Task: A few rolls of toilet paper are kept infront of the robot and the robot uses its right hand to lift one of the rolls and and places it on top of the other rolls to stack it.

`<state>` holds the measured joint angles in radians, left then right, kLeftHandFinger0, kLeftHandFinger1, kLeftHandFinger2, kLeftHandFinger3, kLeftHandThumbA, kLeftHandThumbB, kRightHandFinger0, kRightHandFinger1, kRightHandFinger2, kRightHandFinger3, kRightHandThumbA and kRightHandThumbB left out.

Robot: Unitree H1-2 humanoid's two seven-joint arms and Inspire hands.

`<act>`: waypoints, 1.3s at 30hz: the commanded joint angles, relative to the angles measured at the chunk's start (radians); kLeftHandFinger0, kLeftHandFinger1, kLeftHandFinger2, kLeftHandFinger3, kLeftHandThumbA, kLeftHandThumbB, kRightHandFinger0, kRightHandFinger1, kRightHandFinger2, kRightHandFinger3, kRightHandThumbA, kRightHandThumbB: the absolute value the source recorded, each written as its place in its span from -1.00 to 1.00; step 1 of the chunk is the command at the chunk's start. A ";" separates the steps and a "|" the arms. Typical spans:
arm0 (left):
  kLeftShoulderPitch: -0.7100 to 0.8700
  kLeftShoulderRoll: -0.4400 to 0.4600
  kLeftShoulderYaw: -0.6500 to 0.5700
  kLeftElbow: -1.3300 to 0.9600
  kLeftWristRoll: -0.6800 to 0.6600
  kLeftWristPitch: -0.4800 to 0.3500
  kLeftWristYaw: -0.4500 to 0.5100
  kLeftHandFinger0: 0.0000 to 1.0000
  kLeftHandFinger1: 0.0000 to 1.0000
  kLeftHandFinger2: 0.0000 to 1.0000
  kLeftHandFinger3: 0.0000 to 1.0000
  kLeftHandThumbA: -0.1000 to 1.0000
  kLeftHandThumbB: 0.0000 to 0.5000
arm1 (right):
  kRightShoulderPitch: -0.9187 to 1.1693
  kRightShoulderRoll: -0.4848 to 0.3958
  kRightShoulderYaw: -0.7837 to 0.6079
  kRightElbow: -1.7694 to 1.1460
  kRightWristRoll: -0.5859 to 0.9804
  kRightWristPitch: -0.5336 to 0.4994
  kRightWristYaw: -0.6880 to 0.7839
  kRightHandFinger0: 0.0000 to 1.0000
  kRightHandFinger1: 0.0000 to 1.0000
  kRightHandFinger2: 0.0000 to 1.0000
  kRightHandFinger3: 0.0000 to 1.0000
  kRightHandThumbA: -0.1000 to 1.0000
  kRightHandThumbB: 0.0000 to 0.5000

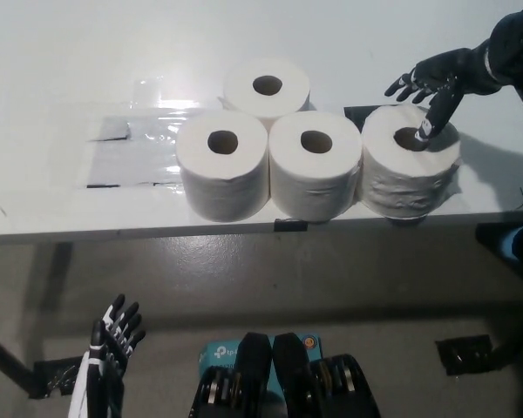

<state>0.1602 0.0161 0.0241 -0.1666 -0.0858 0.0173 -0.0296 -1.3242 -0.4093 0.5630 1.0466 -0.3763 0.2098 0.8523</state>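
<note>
Several white toilet paper rolls stand upright on the white table [61, 52]: a front row of three, the left roll [222, 165], the middle roll [315, 165] and the right roll [410, 174], with a fourth roll [267, 85] behind them. My black right hand [436, 87] is open over the right roll, fingers spread, one fingertip [424, 132] reaching down into the roll's core hole. My white left hand [109, 348] rests low at the lower left, below the table, fingers apart and holding nothing.
A clear plastic sheet [126, 148] with dark tape marks lies on the table left of the rolls. The table's front edge [113, 228] runs just before the front row. Floor and a blue-white box [216, 355] show below.
</note>
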 commanded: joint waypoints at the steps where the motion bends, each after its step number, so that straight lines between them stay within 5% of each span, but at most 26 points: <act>1: -0.002 0.008 -0.001 -0.029 -0.001 -0.041 -0.011 1.00 1.00 1.00 1.00 1.00 -1.00 | -0.055 -0.010 -0.025 0.011 -0.013 -0.051 -0.036 1.00 1.00 1.00 1.00 0.67 0.32; 16: 0.004 0.008 -0.002 -0.032 -0.005 -0.042 -0.013 1.00 1.00 1.00 1.00 1.00 -1.00 | -0.054 0.025 -0.012 0.072 -0.049 -0.078 -0.070 1.00 1.00 1.00 1.00 0.63 0.43; 17: 0.004 0.009 -0.002 -0.031 -0.008 -0.044 -0.015 1.00 1.00 1.00 1.00 1.00 -1.00 | -0.054 0.027 0.002 0.083 -0.058 -0.136 -0.066 1.00 1.00 1.00 1.00 0.74 0.28; 20: 0.006 0.009 -0.001 -0.029 -0.006 -0.047 -0.014 1.00 1.00 1.00 1.00 1.00 -1.00 | -0.058 0.042 0.005 0.108 -0.070 -0.128 -0.075 1.00 1.00 1.00 1.00 0.75 0.35; 26: 0.004 0.007 0.000 -0.029 -0.008 -0.046 -0.016 1.00 1.00 1.00 1.00 1.00 -1.00 | -0.055 0.060 0.016 0.137 -0.093 -0.138 -0.104 1.00 1.00 1.00 1.00 0.72 0.10; 33: 0.002 0.006 -0.001 -0.031 -0.011 -0.043 -0.018 1.00 1.00 1.00 1.00 1.00 -1.00 | -0.069 0.079 0.045 0.196 -0.130 -0.177 -0.122 1.00 1.00 1.00 1.00 0.79 0.13; 36: 0.001 0.006 -0.001 -0.027 -0.006 -0.045 -0.015 1.00 1.00 1.00 1.00 1.00 -1.00 | -0.067 0.087 0.050 0.205 -0.153 -0.137 -0.213 1.00 1.00 1.00 1.00 0.23 0.59; 39: 0.001 0.004 -0.003 -0.030 -0.008 -0.034 -0.016 1.00 1.00 1.00 1.00 1.00 -1.00 | -0.043 0.088 0.070 0.207 -0.194 -0.171 -0.345 1.00 1.00 1.00 1.00 -0.14 0.62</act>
<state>0.1607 0.0166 0.0234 -0.1664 -0.0894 0.0113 -0.0366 -1.3398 -0.3310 0.6092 1.2497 -0.5006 0.0787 0.6859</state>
